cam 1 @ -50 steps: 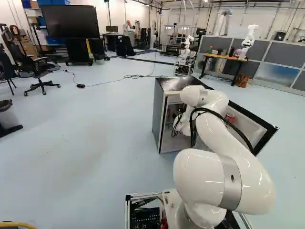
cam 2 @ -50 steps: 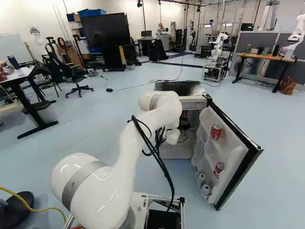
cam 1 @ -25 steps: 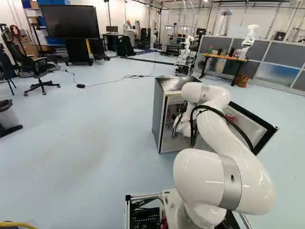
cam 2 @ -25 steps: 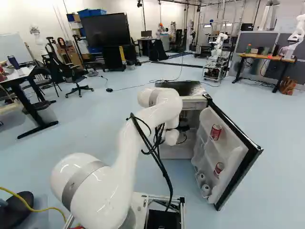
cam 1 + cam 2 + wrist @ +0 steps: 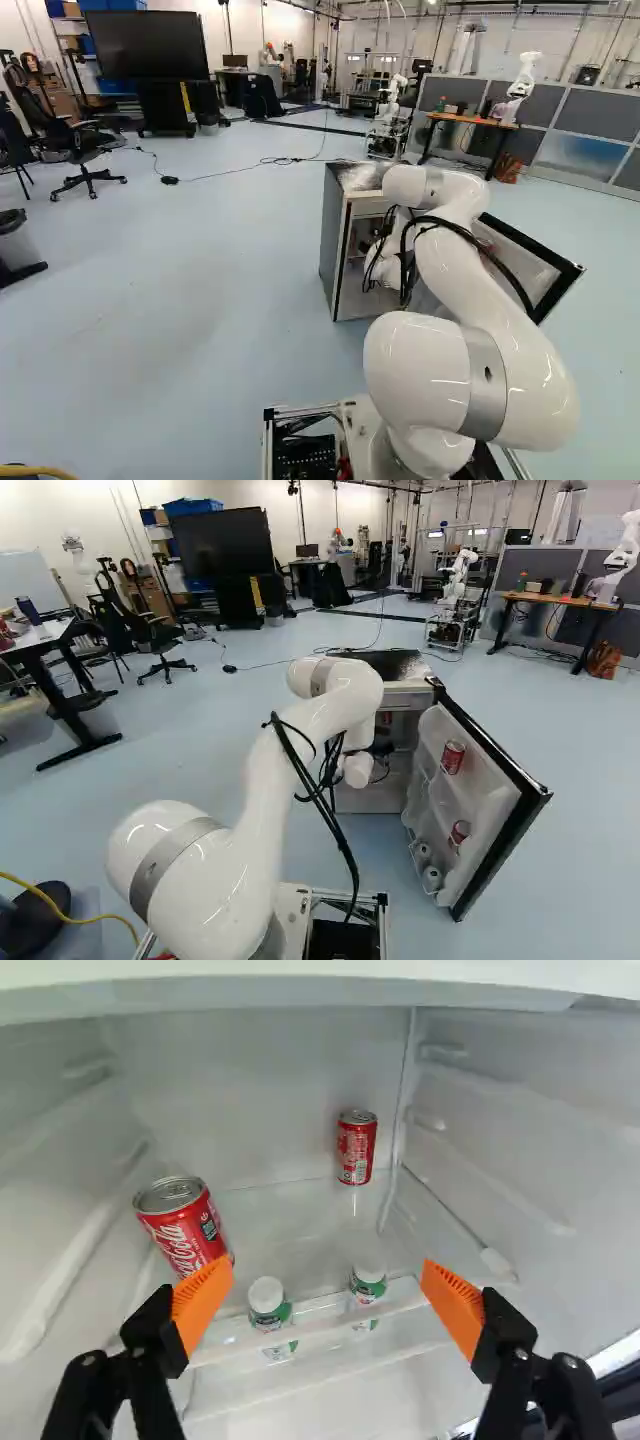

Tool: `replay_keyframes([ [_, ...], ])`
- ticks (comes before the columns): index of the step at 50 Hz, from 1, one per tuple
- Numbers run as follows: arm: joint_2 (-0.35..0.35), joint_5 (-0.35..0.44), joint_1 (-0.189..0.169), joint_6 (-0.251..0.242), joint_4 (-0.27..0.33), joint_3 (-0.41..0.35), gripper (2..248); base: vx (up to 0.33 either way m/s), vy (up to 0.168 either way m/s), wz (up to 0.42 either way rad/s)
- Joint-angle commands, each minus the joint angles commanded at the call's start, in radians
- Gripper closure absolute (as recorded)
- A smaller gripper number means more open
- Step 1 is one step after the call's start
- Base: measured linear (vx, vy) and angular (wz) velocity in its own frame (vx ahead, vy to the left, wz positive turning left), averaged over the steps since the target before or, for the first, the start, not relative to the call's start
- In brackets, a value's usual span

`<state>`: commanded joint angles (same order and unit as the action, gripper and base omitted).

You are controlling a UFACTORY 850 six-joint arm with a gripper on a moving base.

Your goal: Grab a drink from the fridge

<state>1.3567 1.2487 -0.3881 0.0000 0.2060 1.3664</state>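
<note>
- The floor (image 5: 270, 695) is v. big & pale blue.
- The table (image 5: 560, 599) w/ a wood top is way back, at the R of the R base view, w/ another robot (image 5: 620, 555) by it.
- The arm (image 5: 335, 715) is white w/ black wires, & its far end goes in at the front of the fridge.
- The fridge (image 5: 333, 245) is a small box up ahead, w/ a shiny dark top.
- Its door (image 5: 497, 825) is open, w/ red cans on its racks: one up high (image 5: 453, 757), one lower down (image 5: 459, 833).
- The gripper (image 5: 383, 748) is in the fridge. Its two fingers are wide apart, w/ orange pads (image 5: 200, 1305) & no drink held.
- The near drink can (image 5: 185, 1230) is red & inside, by one finger. That pad hides a bit of its low edge, so can't tell if they touch.
- The far drink can (image 5: 356, 1147) is red too & stands up in the back, ahead of the gap btwn the fingers.
- Two tiny bottles w/ white tops, one here (image 5: 267, 1300) & one there (image 5: 368, 1282), are ahead btwn the fingers, near a see-thru ledge (image 5: 310, 1334).
</note>
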Motion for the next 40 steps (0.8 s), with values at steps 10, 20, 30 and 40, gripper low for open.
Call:
replay_keyframes([
  [10, -0.021, 0.024, -0.006, 0.0, 0.025, -0.04, 3, 0.0, 0.0, 0.0],
  [20, -0.042, 0.049, -0.012, 0.0, 0.051, -0.08, 3, 0.0, 0.0, 0.0],
  [30, -0.063, 0.072, -0.018, 0.0, 0.078, -0.119, 3, 0.0, 0.0, 0.0],
  [40, -0.083, 0.089, -0.024, 0.0, 0.106, -0.157, 3, 0.0, 0.0, 0.0],
])
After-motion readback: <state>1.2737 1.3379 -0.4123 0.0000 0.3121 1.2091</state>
